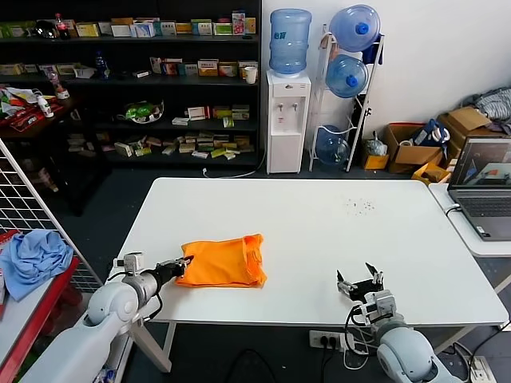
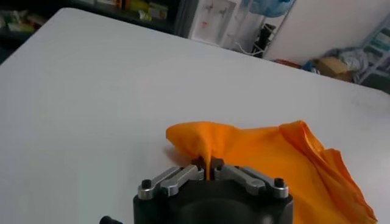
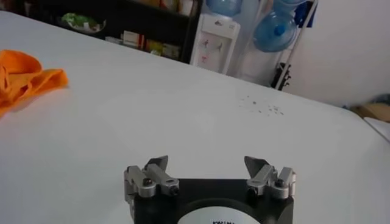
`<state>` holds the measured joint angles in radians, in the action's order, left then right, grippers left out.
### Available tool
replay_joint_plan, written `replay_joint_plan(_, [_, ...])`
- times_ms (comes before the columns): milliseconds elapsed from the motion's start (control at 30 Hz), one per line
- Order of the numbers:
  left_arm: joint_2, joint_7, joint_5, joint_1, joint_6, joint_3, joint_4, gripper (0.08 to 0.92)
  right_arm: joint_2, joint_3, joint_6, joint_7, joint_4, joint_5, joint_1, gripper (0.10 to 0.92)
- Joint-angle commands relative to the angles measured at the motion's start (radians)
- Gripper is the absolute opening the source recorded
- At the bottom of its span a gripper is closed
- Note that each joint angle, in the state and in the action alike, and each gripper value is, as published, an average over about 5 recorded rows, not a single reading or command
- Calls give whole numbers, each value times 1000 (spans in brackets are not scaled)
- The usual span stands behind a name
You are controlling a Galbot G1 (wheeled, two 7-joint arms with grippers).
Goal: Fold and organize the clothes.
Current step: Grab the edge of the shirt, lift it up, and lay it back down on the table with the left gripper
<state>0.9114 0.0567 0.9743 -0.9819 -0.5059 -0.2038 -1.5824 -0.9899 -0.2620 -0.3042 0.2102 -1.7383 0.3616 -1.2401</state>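
Observation:
The orange T-shirt (image 1: 223, 261) lies folded into a rough rectangle on the white table (image 1: 319, 231), near the front left. My left gripper (image 1: 185, 262) is at the shirt's left edge, shut on a pinch of the orange cloth. In the left wrist view the cloth (image 2: 262, 152) rises into the closed left gripper (image 2: 208, 165). My right gripper (image 1: 359, 281) rests open and empty near the table's front edge at the right. The right wrist view shows the right gripper (image 3: 206, 163) spread wide and a corner of the shirt (image 3: 24, 76) far off. No lettering shows on the shirt.
A light blue cloth (image 1: 32, 259) lies on a side stand at the far left. A laptop (image 1: 483, 187) stands on a second table at the right. Shelves, a water dispenser (image 1: 287, 120) and boxes stand behind the table.

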Motion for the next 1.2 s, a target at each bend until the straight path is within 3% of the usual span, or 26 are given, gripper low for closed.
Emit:
replay_joint_plan(33, [-207,46,-77,-46,-8,-106,2,134,-4,20,2,-1,2,-1,12,823])
replay_joint_plan(600, [-441,19,-461,59,84,-81,147,134,-10,46,10,-9,-2,-1,34,823])
replay_joint_plan(900, [-562,11,-473,108,96,-55,120,134,-30,58,13,-10,3,-9,41,823])
replay_joint_plan(1033, [-566,19,-429,123,83,-35,91,134,-39,58,16,-12,5,-15,39,823])
replay_joint_plan(1200, [-490,36,-433,104,61,-14,30,134,-38,50,20,-13,4,-20,26,823])
